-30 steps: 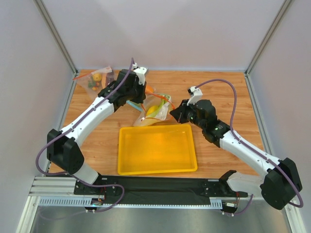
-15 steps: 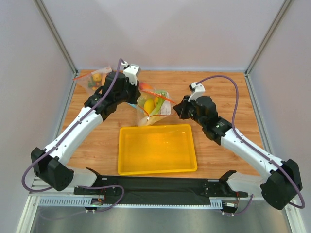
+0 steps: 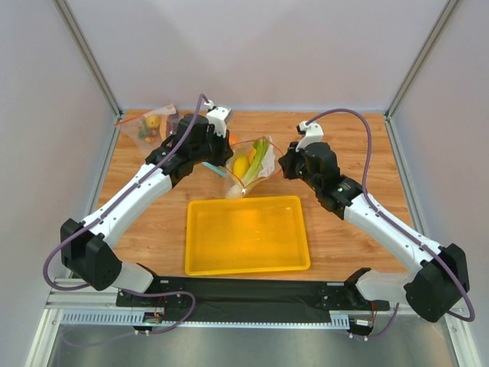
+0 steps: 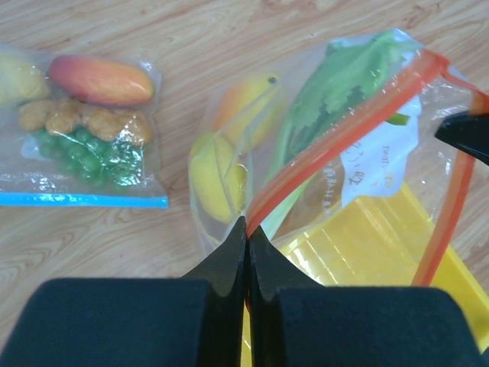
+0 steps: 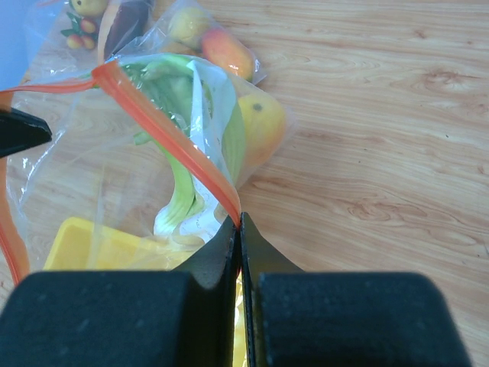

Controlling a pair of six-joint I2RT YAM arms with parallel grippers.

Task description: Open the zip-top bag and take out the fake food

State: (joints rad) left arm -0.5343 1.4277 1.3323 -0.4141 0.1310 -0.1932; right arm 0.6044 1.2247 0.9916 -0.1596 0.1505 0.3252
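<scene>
Pinching opposite lips of one zip-top bag [image 4: 374, 164] containing three fake food pieces [image 4: 218, 177] are left gripper [image 4: 246, 229] and right gripper [image 5: 238, 222].

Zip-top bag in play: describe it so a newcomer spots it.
Find the yellow tray mid-table. Just past its far edge, the left gripper and right gripper stretch open a clear zip-top bag. It has a red-orange zip strip; the neighbouring bag has blue.

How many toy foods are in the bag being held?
3 in the zip-top bag: yellow fruit, orange fruit next to it, green stalk beside them. More may hide.
</scene>
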